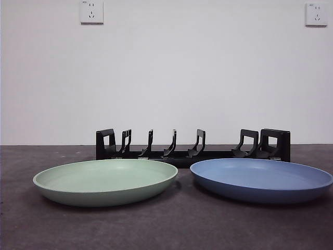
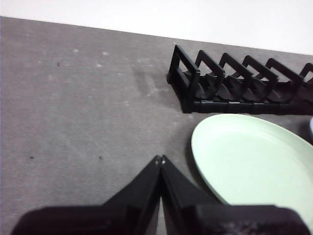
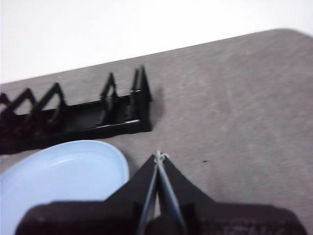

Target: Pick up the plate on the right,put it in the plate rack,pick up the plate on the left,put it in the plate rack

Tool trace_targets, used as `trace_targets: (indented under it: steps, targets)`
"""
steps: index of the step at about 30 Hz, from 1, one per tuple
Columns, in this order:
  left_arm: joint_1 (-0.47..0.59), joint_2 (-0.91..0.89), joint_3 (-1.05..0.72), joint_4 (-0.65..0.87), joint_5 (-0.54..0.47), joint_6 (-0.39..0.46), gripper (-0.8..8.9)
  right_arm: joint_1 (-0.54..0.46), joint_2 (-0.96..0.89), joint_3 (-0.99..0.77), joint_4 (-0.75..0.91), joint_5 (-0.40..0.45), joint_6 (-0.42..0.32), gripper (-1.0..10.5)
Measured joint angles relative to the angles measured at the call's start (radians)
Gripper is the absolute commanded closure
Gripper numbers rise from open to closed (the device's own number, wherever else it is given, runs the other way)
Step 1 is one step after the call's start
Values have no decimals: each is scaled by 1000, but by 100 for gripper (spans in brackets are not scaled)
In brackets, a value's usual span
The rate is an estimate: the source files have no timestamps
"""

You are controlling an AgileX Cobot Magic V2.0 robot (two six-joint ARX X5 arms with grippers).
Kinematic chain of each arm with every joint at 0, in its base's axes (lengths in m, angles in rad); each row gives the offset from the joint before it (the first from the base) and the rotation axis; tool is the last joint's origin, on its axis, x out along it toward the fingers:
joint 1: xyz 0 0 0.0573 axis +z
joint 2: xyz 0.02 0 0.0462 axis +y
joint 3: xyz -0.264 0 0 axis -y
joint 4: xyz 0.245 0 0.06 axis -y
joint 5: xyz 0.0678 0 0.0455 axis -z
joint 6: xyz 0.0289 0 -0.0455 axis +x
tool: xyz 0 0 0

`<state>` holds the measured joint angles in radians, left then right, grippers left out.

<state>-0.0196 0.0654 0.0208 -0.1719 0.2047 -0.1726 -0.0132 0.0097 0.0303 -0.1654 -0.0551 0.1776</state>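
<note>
Front view: our blue plate (image 1: 261, 179) and green plate (image 1: 105, 181) lie flat before the empty plate rack (image 1: 192, 144). Our right gripper (image 3: 159, 156) and left gripper (image 2: 161, 159) wait outside them, jaws together.

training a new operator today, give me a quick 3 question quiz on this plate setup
1. True or false: a plate already stands in the long black plastic plate rack.
2. Which plate lies nearest the right gripper? A) the round pale green plate B) the round blue plate
3. Fill in: the left gripper has its jaws ____.

Key
1. False: both plates lie flat on the grey table, in front of the rack.
2. B: the right wrist view shows the blue plate beside that gripper.
3. Shut, holding nothing.
</note>
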Motion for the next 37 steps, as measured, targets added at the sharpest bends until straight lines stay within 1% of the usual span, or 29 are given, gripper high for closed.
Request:
trace_targets:
  steps: [4, 7, 11, 15, 20, 27, 31, 34, 37]
  targets:
    - [0, 6, 32, -11, 43, -23, 820, 0, 3, 51, -14, -6, 56, 956]
    - [0, 20, 81, -13, 77, -37, 820, 0, 22, 119, -13, -23, 73, 957]
    - [0, 60, 159, -63, 103, -57, 820, 0, 88, 227, -65, -55, 79, 957]
    - [0, 117, 251, -119, 148, -60, 820, 0, 183, 346, -166, -106, 73, 957]
    - [0, 214, 399, -184, 227, -47, 820, 0, 327, 534, -320, -184, 19, 957]
    - [0, 369, 589, -336, 335, 13, 820, 0, 509, 803, -563, -259, -98, 957]
    - [0, 452, 685, -431, 392, 54, 820, 0, 594, 928, -705, -267, -162, 957]
    - [0, 502, 751, -501, 403, 86, 820, 0, 645, 992, -802, -267, -202, 956]
    - [0, 539, 805, -560, 407, 124, 820, 0, 683, 1019, -868, -267, -235, 956]
